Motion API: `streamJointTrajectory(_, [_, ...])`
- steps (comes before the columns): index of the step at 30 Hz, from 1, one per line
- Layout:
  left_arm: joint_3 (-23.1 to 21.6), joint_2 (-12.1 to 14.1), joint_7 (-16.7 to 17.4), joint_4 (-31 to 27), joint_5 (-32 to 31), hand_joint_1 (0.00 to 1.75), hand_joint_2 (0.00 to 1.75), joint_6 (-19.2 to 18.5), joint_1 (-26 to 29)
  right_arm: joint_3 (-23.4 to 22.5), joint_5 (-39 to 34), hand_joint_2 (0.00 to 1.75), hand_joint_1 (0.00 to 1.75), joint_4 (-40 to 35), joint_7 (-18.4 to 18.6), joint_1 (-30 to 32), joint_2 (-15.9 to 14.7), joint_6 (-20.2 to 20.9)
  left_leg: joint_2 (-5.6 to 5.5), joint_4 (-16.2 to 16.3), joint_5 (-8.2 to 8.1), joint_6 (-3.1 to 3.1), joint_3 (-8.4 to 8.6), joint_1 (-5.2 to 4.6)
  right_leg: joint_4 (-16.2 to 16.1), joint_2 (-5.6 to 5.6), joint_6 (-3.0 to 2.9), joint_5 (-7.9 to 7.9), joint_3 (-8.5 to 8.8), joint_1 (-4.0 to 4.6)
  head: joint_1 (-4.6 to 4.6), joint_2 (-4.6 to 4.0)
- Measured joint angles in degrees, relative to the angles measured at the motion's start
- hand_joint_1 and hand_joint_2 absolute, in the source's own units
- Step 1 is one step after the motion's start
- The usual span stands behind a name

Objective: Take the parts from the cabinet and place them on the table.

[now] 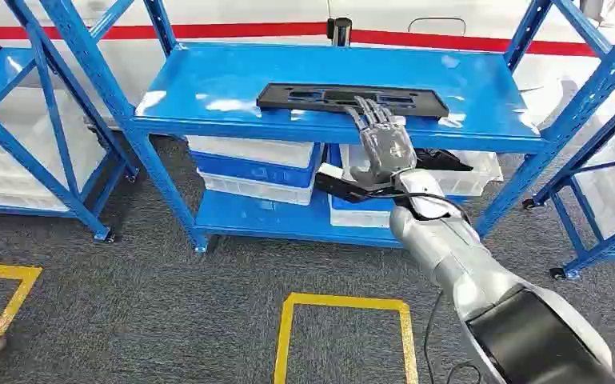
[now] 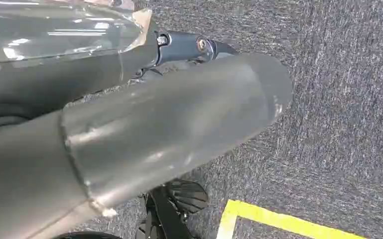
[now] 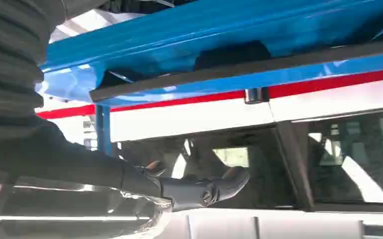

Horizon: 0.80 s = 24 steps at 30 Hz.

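A long flat black part [image 1: 352, 98] lies on the top level of the blue cabinet shelf [image 1: 208, 80], near its front edge. My right hand [image 1: 384, 144] reaches up at that edge with its fingers spread. The fingertips lie over the part's front rim and hold nothing. In the right wrist view the black part [image 3: 239, 74] shows edge-on on the blue shelf [image 3: 179, 30], with one dark finger [image 3: 204, 189] stretched out apart from it. My left hand [image 2: 144, 50] hangs over the grey carpet, one finger [image 2: 199, 45] extended, with nothing in it.
White and blue bins [image 1: 256, 164] sit on the lower shelf, some holding dark parts [image 1: 440, 160]. More blue racks stand at the left [image 1: 16, 72] and right [image 1: 600, 120]. A yellow square outline [image 1: 344, 302] marks the grey carpet in front of the cabinet.
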Motion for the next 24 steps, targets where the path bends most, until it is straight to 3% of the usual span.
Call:
streamJointTrajectory(16, [0.0, 0.0, 2.3, 0.1, -1.1, 0.00, 0.00, 1.2, 0.0, 0.5, 3.7, 1.75, 0.00, 0.5, -0.4, 1.1, 2.2, 1.5, 0.01, 0.0, 0.00, 0.00, -0.01, 0.00, 0.0, -0.01, 0.00, 0.00, -0.01, 0.00, 0.00, 0.00])
streamJointTrajectory(24, [0.0, 0.0, 2.1, 0.1, -1.7, 0.00, 0.00, 1.1, 0.0, 0.6, 4.8, 1.75, 0.00, 0.7, 1.1, 1.3, 2.4, 1.4, 0.00, 0.0, 0.00, 0.00, -0.01, 0.00, 0.0, -0.01, 0.00, 0.00, -0.01, 0.00, 0.00, 0.00])
